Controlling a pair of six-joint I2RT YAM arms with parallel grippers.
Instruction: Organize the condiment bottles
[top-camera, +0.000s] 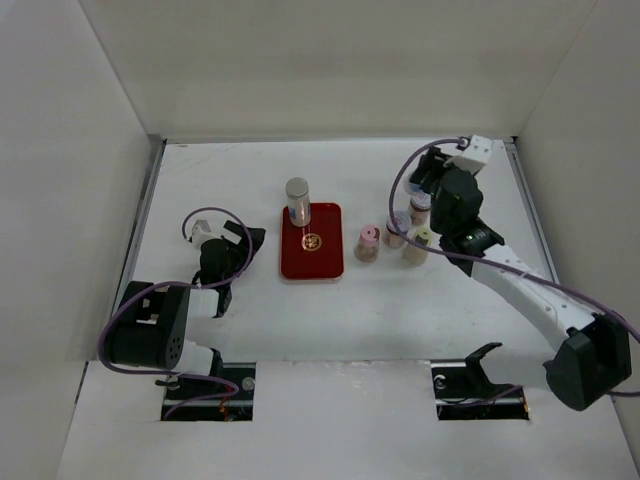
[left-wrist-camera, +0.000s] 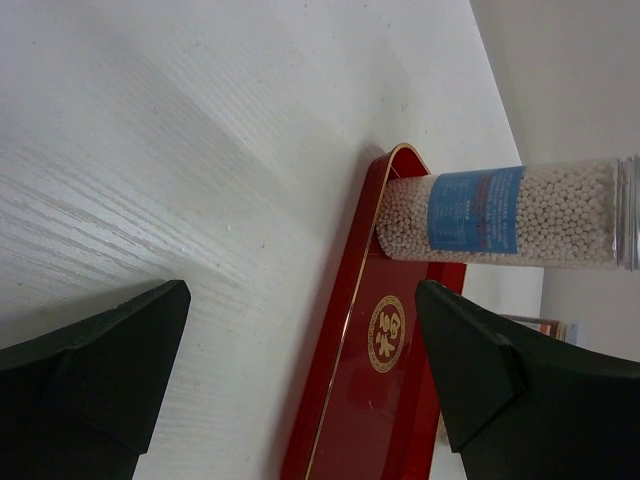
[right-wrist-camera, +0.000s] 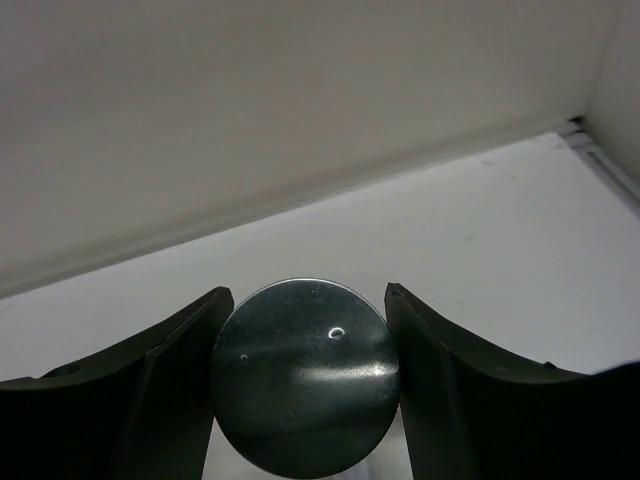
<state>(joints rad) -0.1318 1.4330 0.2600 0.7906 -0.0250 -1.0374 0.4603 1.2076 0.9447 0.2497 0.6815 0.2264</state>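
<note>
Clamped between the fingers of the right gripper, touching both pads: a grey-lidded jar, seen lid-on, at the far right of the table, standing or lifted cannot tell. Bunched close by, right of the red tray and off it: a pink-capped jar, a yellow-green-capped jar and other small jars. Upright on the tray's far end: the second grey-lidded jar, blue-labelled and full of white beads, with the left gripper just left of the tray, fingers wide apart and holding nothing.
</note>
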